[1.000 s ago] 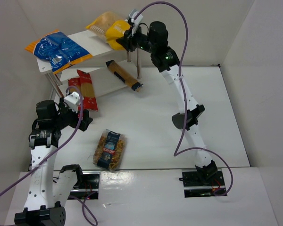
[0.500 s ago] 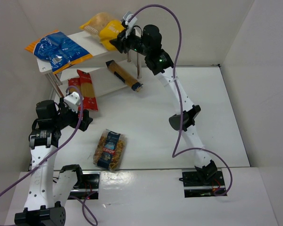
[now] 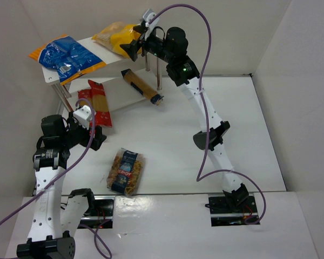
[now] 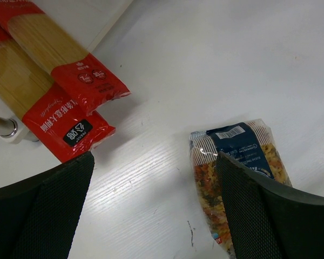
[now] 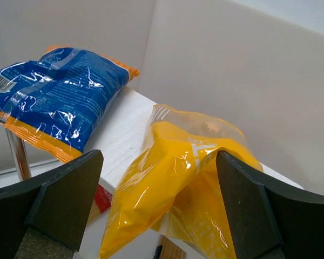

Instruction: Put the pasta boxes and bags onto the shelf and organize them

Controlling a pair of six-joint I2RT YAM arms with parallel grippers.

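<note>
Left gripper: at 9 o'clock of the white table. Its jaws are wide apart with nothing between them, above bare tabletop.
Small clear blue-labelled bag of coloured pasta: flat on the table at 5 o'clock of the left gripper, apart from it and well apart from the shelf.
Red spaghetti packs: two side by side at 12 o'clock of the left gripper, lying across the near edge of the lower board. A metal leg stands just beside their near ends.
Long narrow tan box: slanted on the lower board at 2 o'clock of the red packs, its dark end past the board's edge.
Small white two-tier shelf: at 11 o'clock of the table. The top board hides the back of the lower one.
Blue-and-orange bag: flat on the left end of the top board, overhanging it.
Yellow bag with clear pasta window: on the top board's far right end, near the blue-and-orange bag with bare board between them.
Right gripper: at the yellow bag's 4 o'clock edge, jaws apart and unclamped. It covers that corner from above, and contact cannot be told.
</note>
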